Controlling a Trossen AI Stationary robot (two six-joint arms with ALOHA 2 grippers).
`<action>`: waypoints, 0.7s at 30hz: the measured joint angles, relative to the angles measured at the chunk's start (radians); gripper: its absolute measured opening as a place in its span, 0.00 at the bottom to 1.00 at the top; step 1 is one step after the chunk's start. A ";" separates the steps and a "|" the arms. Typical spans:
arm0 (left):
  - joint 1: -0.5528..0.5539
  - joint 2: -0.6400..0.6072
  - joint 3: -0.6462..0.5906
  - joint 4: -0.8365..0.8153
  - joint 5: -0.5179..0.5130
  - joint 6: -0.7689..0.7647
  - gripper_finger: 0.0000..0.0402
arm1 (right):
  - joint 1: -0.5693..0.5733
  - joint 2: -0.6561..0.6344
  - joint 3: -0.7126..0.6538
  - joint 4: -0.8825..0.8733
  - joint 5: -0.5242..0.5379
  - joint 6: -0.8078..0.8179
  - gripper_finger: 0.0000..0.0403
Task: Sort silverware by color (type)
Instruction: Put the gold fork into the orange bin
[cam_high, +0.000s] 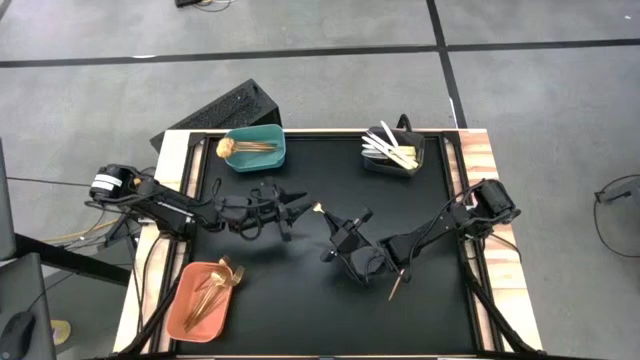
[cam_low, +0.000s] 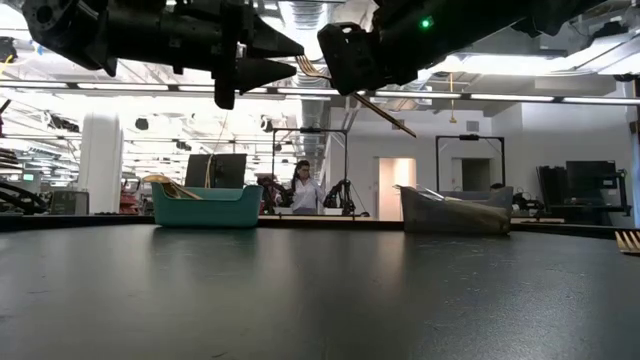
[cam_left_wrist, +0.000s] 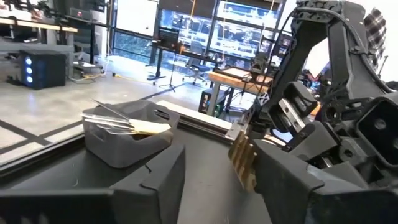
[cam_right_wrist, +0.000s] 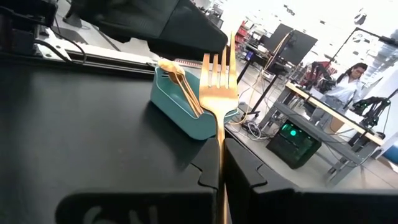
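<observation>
- Three bins are seen on the black table top (cam_high: 300, 300) in the high view; going left to right, an orange bin (cam_high: 190, 312) at the lower left is loaded with copper silverware (cam_high: 212, 285).
- Above it, at upper centre-left, a teal bin (cam_high: 268, 157) is filled with gold pieces (cam_high: 245, 148).
- Left of centre, the left gripper (cam_high: 303, 208) is held above the table, its fingers (cam_left_wrist: 155, 180) spread apart with nothing clamped between them; its tips are just beside the head of a gold fork (cam_high: 318, 209).
- That gold fork (cam_right_wrist: 219, 93) is gripped by its handle in the right gripper (cam_high: 333, 236), whose fingers are pressed shut on it, just right of the frame's centre; the tines are pointed toward the left gripper.
- In the low view, both grippers are seen high above the table, the fork raised with them.
- A copper piece (cam_high: 397, 285) is shown lower right of centre, beside the right arm.
- At the upper right, a black bin (cam_high: 385, 163) is stocked with silver-white cutlery (cam_high: 390, 150).
</observation>
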 joint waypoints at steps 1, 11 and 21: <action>0.005 0.000 0.000 0.000 0.007 0.000 0.41 | 0.000 0.000 0.000 0.000 0.000 -0.005 0.07; 0.041 0.000 0.000 0.000 0.102 0.002 0.23 | -0.007 0.000 0.000 0.028 -0.034 -0.047 0.07; 0.047 -0.001 0.001 -0.006 0.120 0.098 0.02 | -0.027 -0.001 0.000 0.075 -0.096 -0.076 0.15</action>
